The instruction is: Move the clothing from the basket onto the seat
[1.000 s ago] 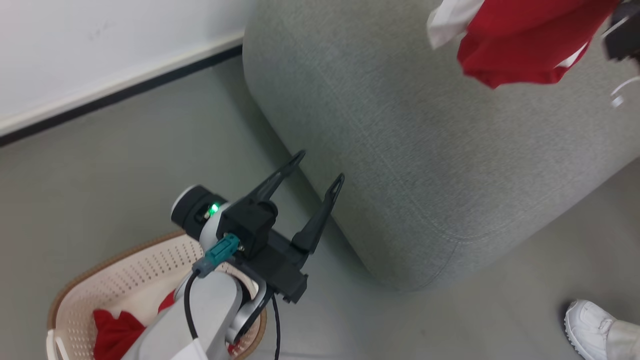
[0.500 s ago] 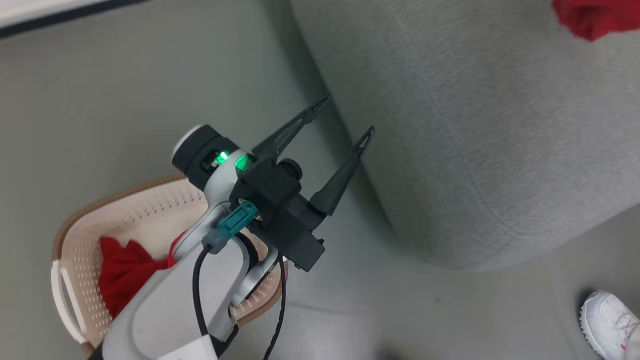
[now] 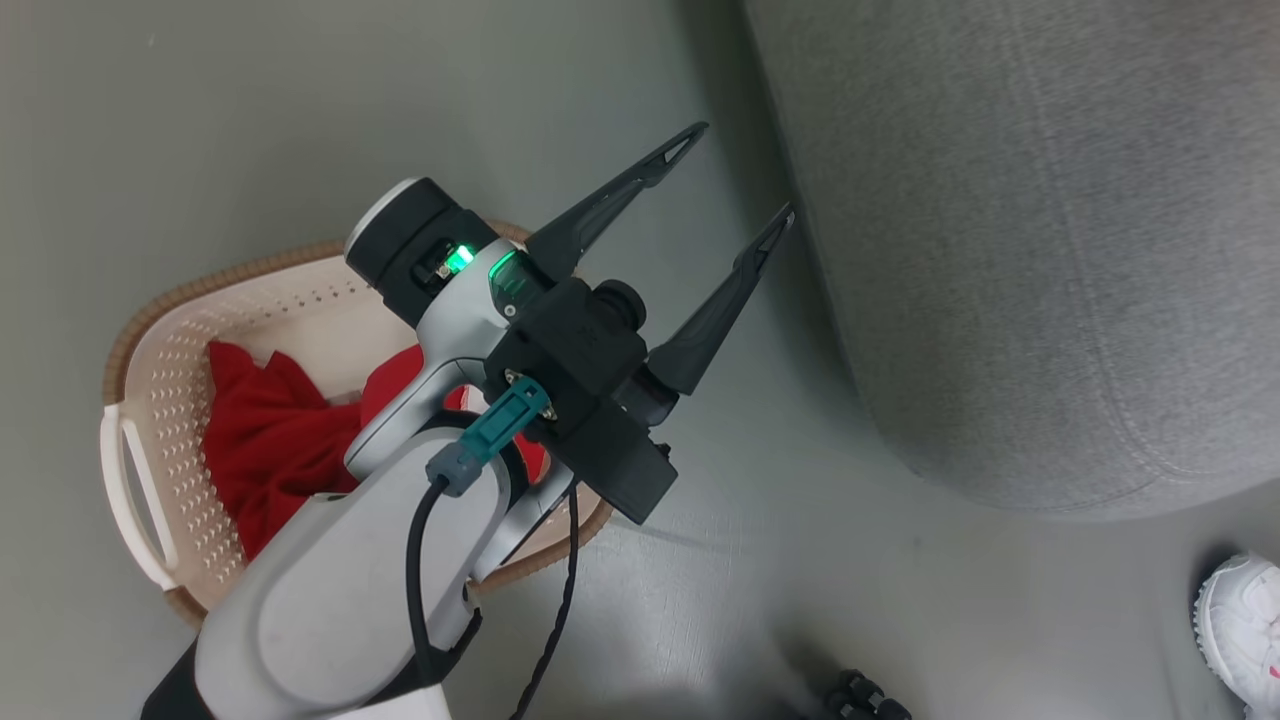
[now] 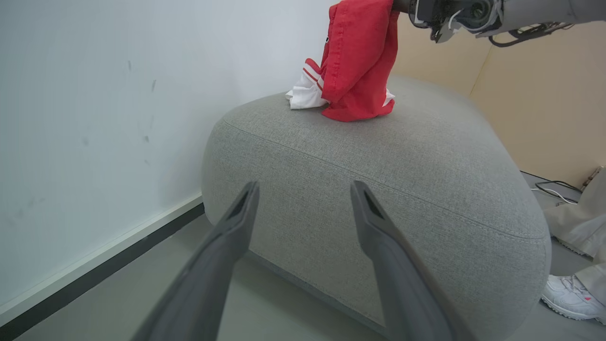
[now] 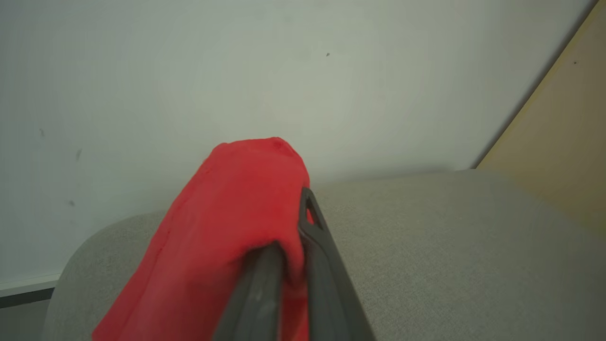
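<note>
Red clothing (image 3: 262, 440) lies in the cream perforated basket (image 3: 160, 330) at the head view's left. My left gripper (image 3: 738, 175) stands open and empty above the floor between the basket and the grey seat (image 3: 1050, 250). From its own wrist view, the left gripper (image 4: 305, 189) points at the seat (image 4: 388, 189). My right gripper (image 5: 291, 227) is shut on a red piece of clothing (image 5: 227, 213) over the seat (image 5: 450, 246). That clothing (image 4: 360, 61) hangs from the right arm (image 4: 473, 12), and its lower end and white panel rest on the seat top.
A white wall with a dark baseboard (image 4: 94, 270) runs left of the seat. A person's white shoe (image 3: 1240, 630) and pale trouser leg (image 4: 575, 222) stand at the seat's right end. Cables (image 4: 551, 189) lie on the floor behind. Grey floor surrounds the basket.
The head camera has tilted down and swung, so the basket shows more fully and the held clothing has left that view's top right. The left gripper stays open.
</note>
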Available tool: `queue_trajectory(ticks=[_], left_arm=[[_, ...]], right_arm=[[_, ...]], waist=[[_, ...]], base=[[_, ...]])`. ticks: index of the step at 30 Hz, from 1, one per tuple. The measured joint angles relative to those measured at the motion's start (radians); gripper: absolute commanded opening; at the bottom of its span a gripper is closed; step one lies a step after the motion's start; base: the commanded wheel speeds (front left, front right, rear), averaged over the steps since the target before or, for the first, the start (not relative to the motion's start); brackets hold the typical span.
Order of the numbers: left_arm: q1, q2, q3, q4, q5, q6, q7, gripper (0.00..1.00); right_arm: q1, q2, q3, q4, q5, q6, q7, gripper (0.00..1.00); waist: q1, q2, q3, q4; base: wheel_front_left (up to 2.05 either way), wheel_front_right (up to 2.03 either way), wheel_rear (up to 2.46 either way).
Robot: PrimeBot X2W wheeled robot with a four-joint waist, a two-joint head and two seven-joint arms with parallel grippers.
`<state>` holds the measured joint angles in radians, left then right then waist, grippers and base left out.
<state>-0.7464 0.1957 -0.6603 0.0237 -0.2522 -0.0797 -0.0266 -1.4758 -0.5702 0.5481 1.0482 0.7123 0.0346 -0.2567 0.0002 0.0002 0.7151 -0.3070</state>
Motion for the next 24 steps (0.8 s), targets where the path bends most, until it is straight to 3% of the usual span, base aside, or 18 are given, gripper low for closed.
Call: queue_trajectory(ticks=[12,13,14,15,16,24], left_arm=[[-0.010,0.023,-0.003,0.016,0.010,-0.001,-0.002,1.00],[-0.010,0.023,-0.004,0.024,0.010,-0.001,-0.004,1.00],[-0.010,0.023,-0.004,0.026,0.010,-0.001,-0.010,1.00],[-0.010,0.023,-0.004,0.027,0.010,-0.001,-0.014,1.00],[-0.010,0.023,-0.004,0.030,0.010,-0.001,-0.018,1.00],[-0.003,0.014,-0.017,0.072,0.007,-0.009,-0.051,1.00]], right_arm=[[0.078,0.116,0.035,0.078,-0.003,0.016,0.000,0.00],[0.084,0.121,0.041,0.083,-0.012,0.019,0.000,0.32],[0.091,0.122,0.043,0.082,-0.018,0.020,0.000,0.56],[0.097,0.123,0.045,0.083,-0.023,0.023,0.000,0.93],[0.101,0.124,0.047,0.084,-0.027,0.028,0.000,1.00],[0.134,0.130,0.056,0.081,-0.045,0.045,0.000,1.00]], waist=[[-0.0001,0.0000,0.058,0.030],[-0.0001,0.0000,0.052,0.027],[-0.0002,0.0000,0.049,0.026],[-0.0003,-0.0001,0.045,0.024],[-0.0003,0.0000,0.040,0.022],[-0.0003,-0.0001,-0.011,0.003]], base=[[0.00,0.00,0.00],[0.00,0.00,0.00],[0.00,0.00,0.00],[0.00,0.00,0.00],[0.00,0.00,0.00],[0.00,0.00,0.00]])
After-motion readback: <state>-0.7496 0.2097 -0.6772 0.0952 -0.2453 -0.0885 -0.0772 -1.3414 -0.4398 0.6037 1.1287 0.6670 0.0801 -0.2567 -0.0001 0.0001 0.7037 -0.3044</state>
